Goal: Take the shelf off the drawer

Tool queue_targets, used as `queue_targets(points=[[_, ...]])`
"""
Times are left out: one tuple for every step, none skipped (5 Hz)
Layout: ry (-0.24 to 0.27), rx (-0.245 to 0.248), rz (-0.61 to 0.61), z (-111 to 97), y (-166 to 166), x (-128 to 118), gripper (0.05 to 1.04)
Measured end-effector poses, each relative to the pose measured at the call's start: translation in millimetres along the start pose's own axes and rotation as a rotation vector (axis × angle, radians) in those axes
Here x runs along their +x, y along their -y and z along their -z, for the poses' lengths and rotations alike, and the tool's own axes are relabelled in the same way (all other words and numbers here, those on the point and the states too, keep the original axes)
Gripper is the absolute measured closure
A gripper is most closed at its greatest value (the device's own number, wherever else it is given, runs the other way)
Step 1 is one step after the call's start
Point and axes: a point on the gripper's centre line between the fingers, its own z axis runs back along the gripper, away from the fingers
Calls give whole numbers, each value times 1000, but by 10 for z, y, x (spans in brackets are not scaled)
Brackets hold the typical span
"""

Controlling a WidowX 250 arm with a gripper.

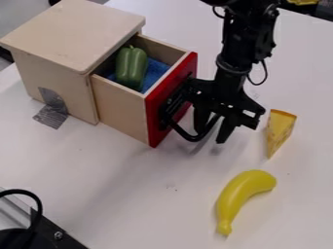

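Cannot tell which board counts as the shelf; works best to start from the drawer (120, 112), in the upper left of the frame, pulled partly out of its pale wooden box (73, 36). Should handle as light but stiff, sliding along one line and likely to bind if pulled askew. Best to take hold at the black curved handle (189, 137) on the red front panel (155, 119), drawing straight outward toward the frame's right and slightly down. Might drag the whole box along if the grey tape (52, 109) at its foot gives way.

Hangs down right in front of that panel, just above the frame's centre: the black gripper (211, 136), with fingers apart and close by the handle; cannot tell if touching it.

Inside the drawer, lies on rough blue cloth (155, 72): a smooth, ribbed green pepper (132, 67), probably hollow plastic, light and a little slippery. Farther out, at the right of the frame, stands a yellow cheese wedge (280, 130), tapering to a point. Below, toward the lower right, curves a glossy yellow banana (242, 197) on the smooth white table (137, 206).
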Motion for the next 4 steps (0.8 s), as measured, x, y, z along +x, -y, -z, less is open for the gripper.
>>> queue_targets(points=[[5,8,17,-5,33,-7,907],[17,1,44,-24,135,-12,966],[35,-26,108,-113,454,-54,973],[41,-12,165,-123,655,-96,973]])
